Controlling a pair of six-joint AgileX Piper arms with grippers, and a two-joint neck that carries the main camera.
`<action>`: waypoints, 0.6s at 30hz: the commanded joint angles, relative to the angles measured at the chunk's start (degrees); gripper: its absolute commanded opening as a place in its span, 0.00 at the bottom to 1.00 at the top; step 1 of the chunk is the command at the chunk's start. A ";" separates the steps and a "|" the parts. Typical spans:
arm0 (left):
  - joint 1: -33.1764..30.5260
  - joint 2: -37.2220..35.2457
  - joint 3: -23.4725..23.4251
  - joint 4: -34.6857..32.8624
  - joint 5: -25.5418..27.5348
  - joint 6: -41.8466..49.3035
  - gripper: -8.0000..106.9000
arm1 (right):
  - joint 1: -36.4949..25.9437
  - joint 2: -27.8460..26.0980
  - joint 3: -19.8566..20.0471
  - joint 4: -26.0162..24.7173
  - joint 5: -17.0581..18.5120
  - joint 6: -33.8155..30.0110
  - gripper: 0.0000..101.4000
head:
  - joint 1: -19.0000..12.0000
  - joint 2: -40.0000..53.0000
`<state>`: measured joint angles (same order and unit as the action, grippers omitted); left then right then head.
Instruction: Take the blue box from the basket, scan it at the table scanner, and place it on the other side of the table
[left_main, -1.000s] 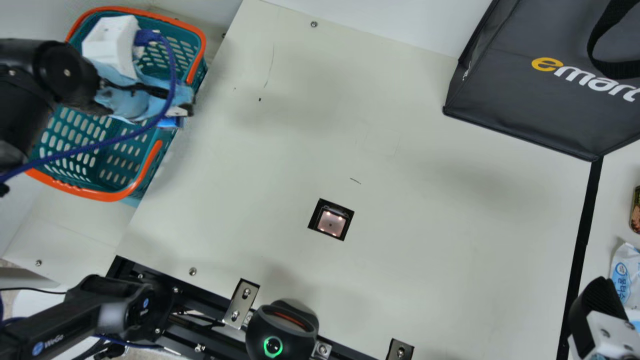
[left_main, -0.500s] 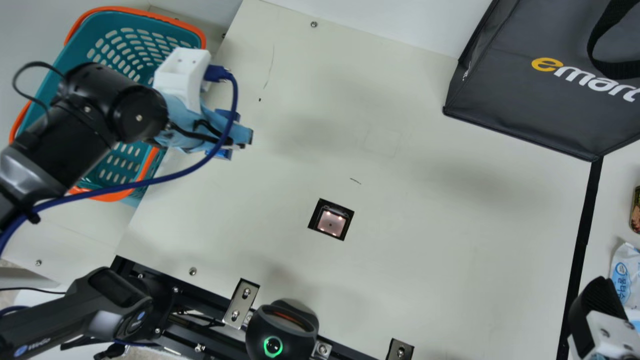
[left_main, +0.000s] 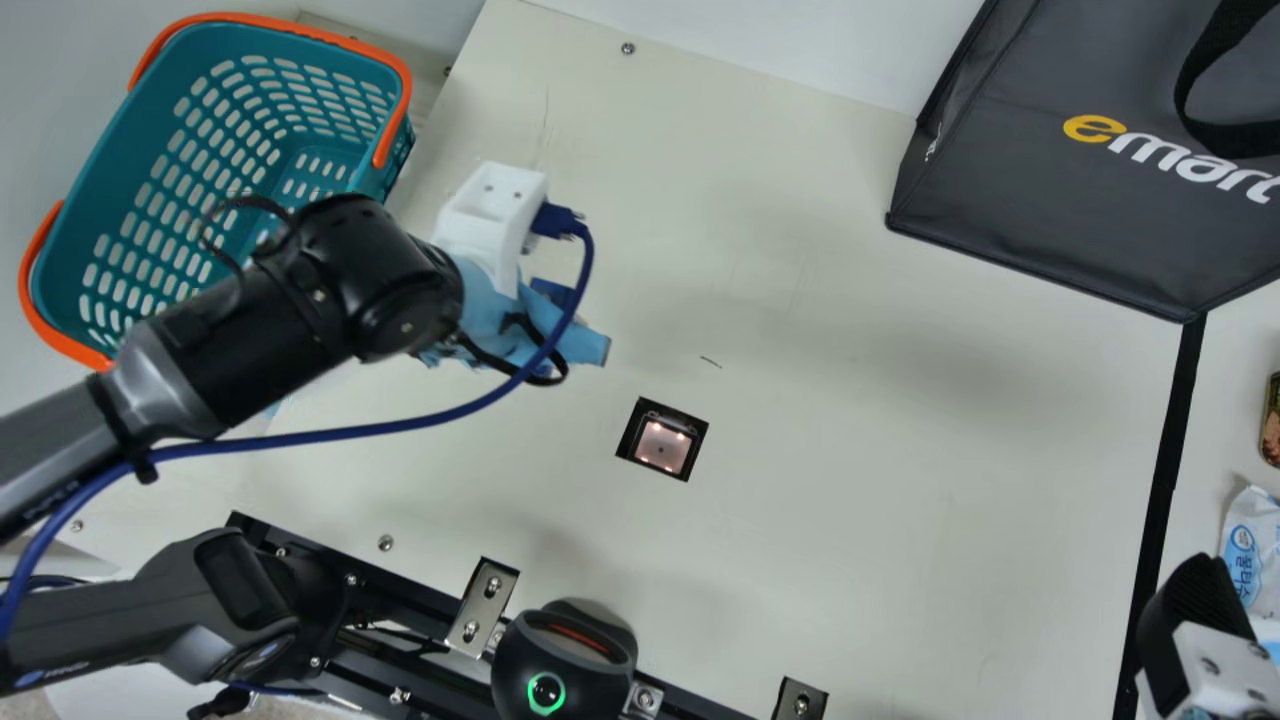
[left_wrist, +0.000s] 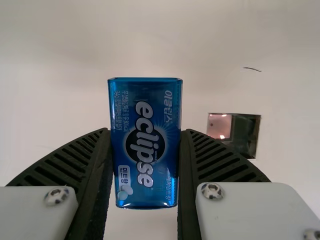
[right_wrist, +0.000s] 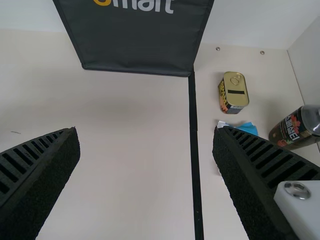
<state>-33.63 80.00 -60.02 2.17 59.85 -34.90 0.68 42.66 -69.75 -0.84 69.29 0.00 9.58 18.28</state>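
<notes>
My left gripper (left_main: 585, 345), wrapped in light blue, hangs over the table's left half in the main view, up and left of the table scanner (left_main: 662, 446). A blue edge of the blue box (left_main: 552, 291) shows beside it. From the left wrist, the gripper (left_wrist: 145, 135) is shut on the blue box (left_wrist: 145, 107), held by its two long sides with its printed face to the camera; the scanner window (left_wrist: 234, 134) lies off to one side. At the main view's lower right corner is my right gripper (left_main: 1195, 610); the right wrist view has this gripper (right_wrist: 145, 132) open, with nothing between its fingers.
The teal basket (left_main: 280, 30) stands at the left edge, a dark bag (left_main: 1080, 210) at the back right. Past the black strip (right_wrist: 194, 150) are a tin (right_wrist: 234, 92), a bottle (right_wrist: 297, 127) and a packet (left_main: 1250, 550). A black device (left_main: 565, 665) sits at the near edge.
The left arm has swung from above the basket out over the table, rightward and nearer the scanner, carrying the blue box. The right gripper has stayed still.
</notes>
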 joint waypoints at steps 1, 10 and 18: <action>-2.47 0.74 -0.35 0.23 -0.17 -1.91 0.00 | 0.00 0.00 0.00 0.00 0.00 0.00 0.94 | -1.66 0.14; -8.73 4.29 -1.56 0.88 -1.46 -7.93 0.00 | 0.00 0.00 0.00 0.00 0.00 0.00 0.94 | -1.66 0.14; -11.96 7.56 -1.78 1.39 -3.80 -11.55 0.00 | 0.00 0.00 0.00 0.00 0.00 0.00 0.94 | -1.66 0.14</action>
<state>-45.38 87.31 -61.83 3.46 56.23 -46.17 0.68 42.66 -69.75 -0.84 69.29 0.00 9.58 18.28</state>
